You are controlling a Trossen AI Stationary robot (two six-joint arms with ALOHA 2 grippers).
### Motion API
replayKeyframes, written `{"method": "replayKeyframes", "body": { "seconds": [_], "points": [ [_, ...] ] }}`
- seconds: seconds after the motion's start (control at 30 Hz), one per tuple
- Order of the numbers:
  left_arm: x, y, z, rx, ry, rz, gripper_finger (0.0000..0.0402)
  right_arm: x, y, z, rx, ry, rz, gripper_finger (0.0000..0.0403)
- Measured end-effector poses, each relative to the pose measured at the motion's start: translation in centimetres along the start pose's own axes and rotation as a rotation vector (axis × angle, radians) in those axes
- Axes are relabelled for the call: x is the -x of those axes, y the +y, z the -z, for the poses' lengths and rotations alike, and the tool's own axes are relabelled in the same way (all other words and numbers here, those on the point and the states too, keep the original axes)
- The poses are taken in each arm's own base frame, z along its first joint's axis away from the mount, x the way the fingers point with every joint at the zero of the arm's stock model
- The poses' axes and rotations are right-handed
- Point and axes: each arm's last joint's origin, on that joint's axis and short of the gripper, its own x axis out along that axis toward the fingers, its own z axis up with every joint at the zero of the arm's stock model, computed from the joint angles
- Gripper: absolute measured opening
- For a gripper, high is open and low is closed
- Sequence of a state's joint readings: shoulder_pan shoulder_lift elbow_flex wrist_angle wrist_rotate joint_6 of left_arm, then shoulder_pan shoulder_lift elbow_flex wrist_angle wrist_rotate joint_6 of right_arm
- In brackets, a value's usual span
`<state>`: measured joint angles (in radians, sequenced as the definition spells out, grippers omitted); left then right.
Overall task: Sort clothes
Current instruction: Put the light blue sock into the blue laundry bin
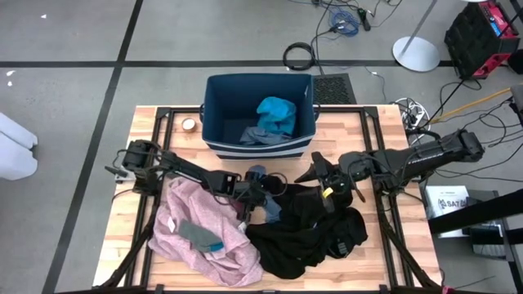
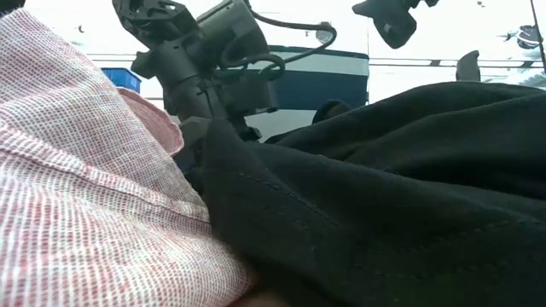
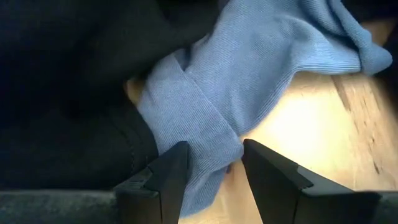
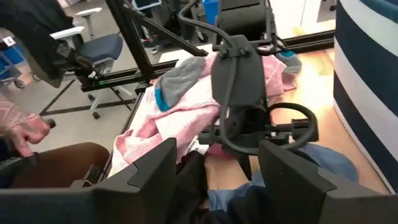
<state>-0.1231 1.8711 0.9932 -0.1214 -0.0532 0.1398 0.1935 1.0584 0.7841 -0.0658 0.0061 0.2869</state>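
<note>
1. Cloth fills most of my low view: the pale pink garment (image 2: 77, 170) blocks the left, the black garment (image 2: 384, 196) the right, and only the top of the blue bin (image 2: 320, 72) shows beyond them.
2. My left pincer (image 3: 211, 165) is down at the seam between the pink and black heaps, near the middle of the worktop (image 1: 384, 245). Its fingers (image 3: 168, 177) stand spread, with a fold of the grey-blue piece (image 3: 249, 68) lying between them; I cannot tell whether either finger touches it.
3. From above, that grey-blue piece (image 1: 271, 206) is only a small patch beside my left pincer (image 1: 260, 189), mostly covered by my arm and the black garment (image 1: 306, 237).
4. My right pincer (image 1: 320, 167) hovers over the far edge of the black heap, right of centre. Its fingers (image 4: 149, 171) are spread and hold nothing.
5. My right wrist view alone shows a person's hand (image 4: 28, 134) at the room's edge and an office chair (image 4: 102, 46) beyond the worktop; it also looks across at my left arm over the pink garment (image 4: 186, 102).
6. A grey sock with a teal toe (image 1: 200, 235) lies on the pink garment (image 1: 204, 229) at the near left.
7. Inside the bin (image 1: 214, 114), at the far middle, lie a teal piece (image 1: 276, 113) and a greyish one (image 1: 257, 135) under it.
8. A box off the right edge (image 1: 445, 198) carries print too small to read.
</note>
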Motion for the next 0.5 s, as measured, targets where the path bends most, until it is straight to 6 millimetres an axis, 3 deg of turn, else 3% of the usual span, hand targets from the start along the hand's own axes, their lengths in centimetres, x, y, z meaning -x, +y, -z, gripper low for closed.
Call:
{"method": "replayKeyframes", "body": {
  "seconds": [0.17,0.3,0.4,0.5],
  "points": [
    [-0.4,0.2,-0.1,0.004,0.037,0.001,0.0148,0.0,0.5,0.2,0.016,-0.008,0.040,0.0215],
    [0.5,-0.2,-1.0,-0.011,0.019,0.001,0.0076,0.0,0.7,0.2,0.026,-0.014,0.055,0.0215],
    [1.7,-0.5,-2.0,-0.021,0.012,0.006,0.0017,0.0,0.7,0.2,0.026,-0.018,0.056,0.0215],
    [3.8,-0.9,-3.5,-0.034,-0.043,0.005,0.0013,0.0,0.8,0.1,0.025,-0.026,0.055,0.0215]
  ]
}}
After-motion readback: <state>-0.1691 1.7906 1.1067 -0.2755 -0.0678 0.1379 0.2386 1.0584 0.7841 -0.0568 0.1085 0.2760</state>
